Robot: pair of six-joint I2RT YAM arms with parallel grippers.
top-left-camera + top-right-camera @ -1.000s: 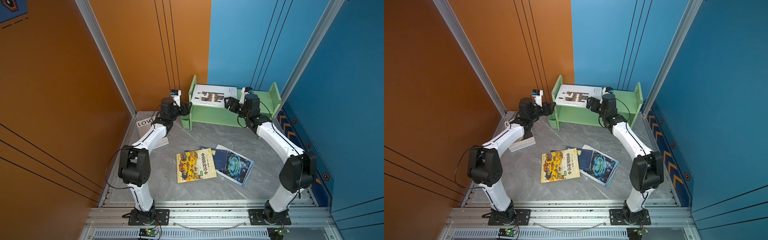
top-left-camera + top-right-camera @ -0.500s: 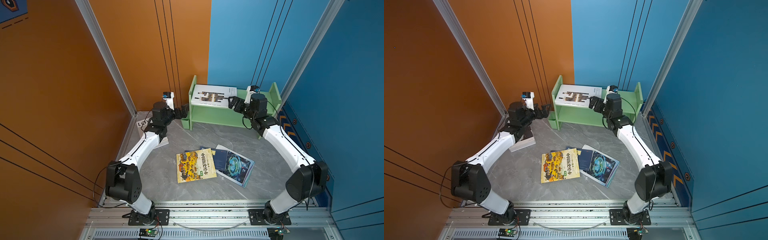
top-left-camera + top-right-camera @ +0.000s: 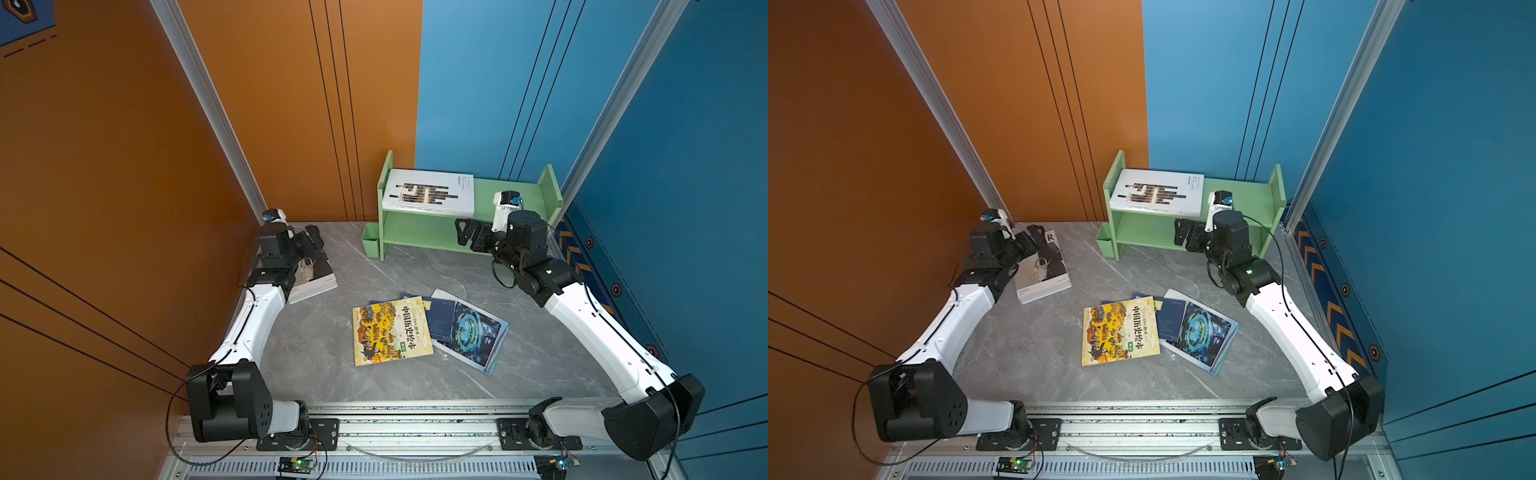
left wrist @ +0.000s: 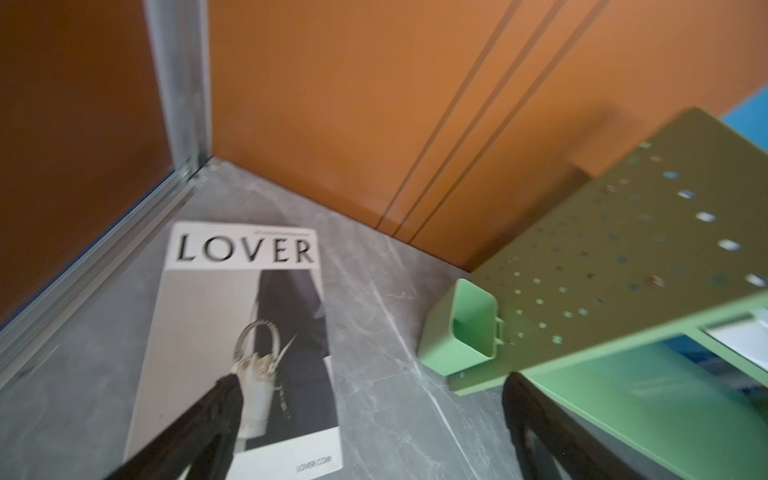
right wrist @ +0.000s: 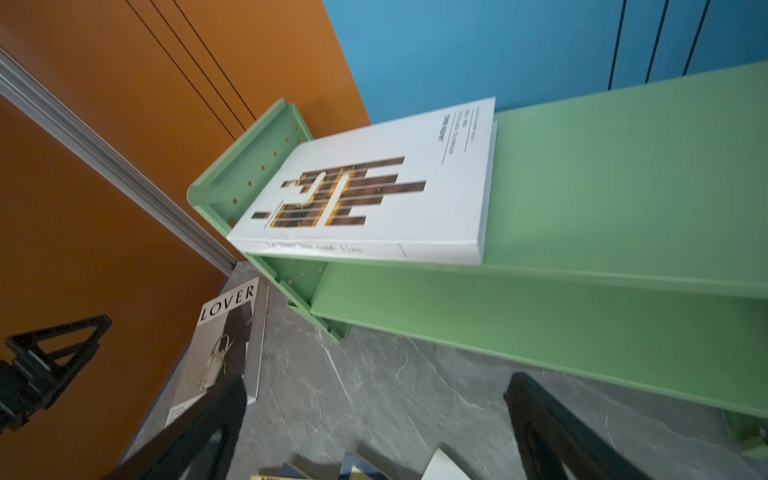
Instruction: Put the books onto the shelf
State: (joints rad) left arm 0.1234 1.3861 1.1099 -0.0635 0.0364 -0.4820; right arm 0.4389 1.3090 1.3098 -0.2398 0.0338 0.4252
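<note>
A: Is the left gripper (image 3: 311,240) holding anything?
B: Nothing. Its jaws are spread wide, and it hovers over the LOVER book (image 4: 245,332). In both top views the left arm (image 3: 262,316) hides part of that cover.
A: And the right gripper (image 3: 465,235)?
B: Wide apart too, empty, just before the shelf (image 5: 602,166). The white book (image 5: 374,187) lies on the top tier, up beyond it.
A: The rest?
B: Well in front of the shelf. The yellow book (image 3: 390,332) and teal book (image 3: 469,336) overlap navy books (image 3: 441,318), which are mostly covered. I can't count them. The left wrist view is blurred.
</note>
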